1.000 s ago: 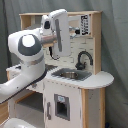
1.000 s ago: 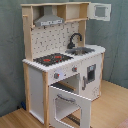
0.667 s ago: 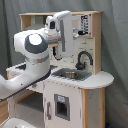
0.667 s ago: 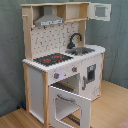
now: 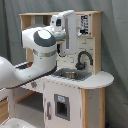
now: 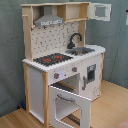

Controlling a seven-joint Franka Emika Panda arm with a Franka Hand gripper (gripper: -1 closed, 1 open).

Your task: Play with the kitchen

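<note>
Arm Poised Over the Sink

Now the arm (image 5: 42, 50) reaches in from the first exterior view's left, its wrist and hand section standing upright before the pegboard (image 5: 85, 40). The gripper itself is hidden behind the arm's own bulk, so whether it is wide or narrow I cannot tell. The second exterior view shows no arm at all.

The kitchen (image 6: 62, 60) stands on a wood floor (image 6: 112, 102) against a grey curtain. Below the hand lies the sink (image 5: 70, 75); just beside it curves the faucet (image 5: 84, 57).

My judgement: the step is a level move high above the counter. It is done well by moving slowly and level, keeping clear of the faucet's arch and the shelf overhead.

The sink basin looks like smooth metal, the faucet glossy black and hooked. Cabinet panels are matte white with pale wood edges. The stovetop (image 6: 52, 59) is flat black with red rings, and the oven door (image 6: 67, 104) hangs open, framed and hollow.
</note>
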